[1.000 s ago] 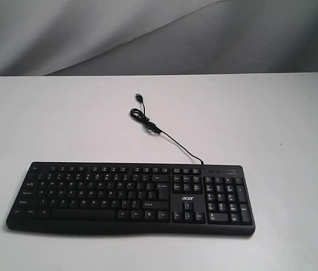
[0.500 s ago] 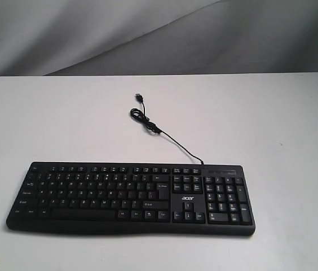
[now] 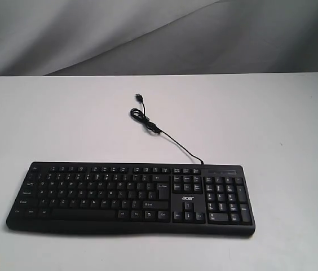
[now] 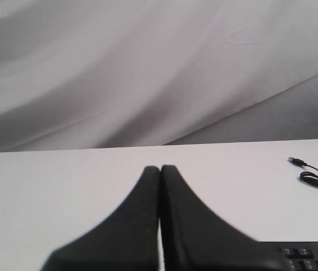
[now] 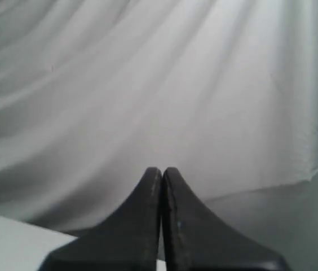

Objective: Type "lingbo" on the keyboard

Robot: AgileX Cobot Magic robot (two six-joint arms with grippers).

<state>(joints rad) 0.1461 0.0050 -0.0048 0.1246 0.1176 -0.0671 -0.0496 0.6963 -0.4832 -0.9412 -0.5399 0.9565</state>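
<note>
The black keyboard (image 3: 131,197) with white legends and an "acer" logo lies flat near the front of the white table (image 3: 272,118) in the exterior view. Its thin black cable (image 3: 164,134) runs back from the top edge to a small coil and a loose USB plug. Neither arm shows in the exterior view. In the left wrist view my left gripper (image 4: 160,168) is shut and empty above the table, with a corner of the keyboard (image 4: 311,257) and the cable's end (image 4: 311,172) off to one side. My right gripper (image 5: 162,170) is shut and empty, facing the backdrop.
A grey draped cloth (image 3: 148,34) hangs behind the table's far edge. Bare white tabletop lies on both sides of the keyboard and behind it, apart from the cable.
</note>
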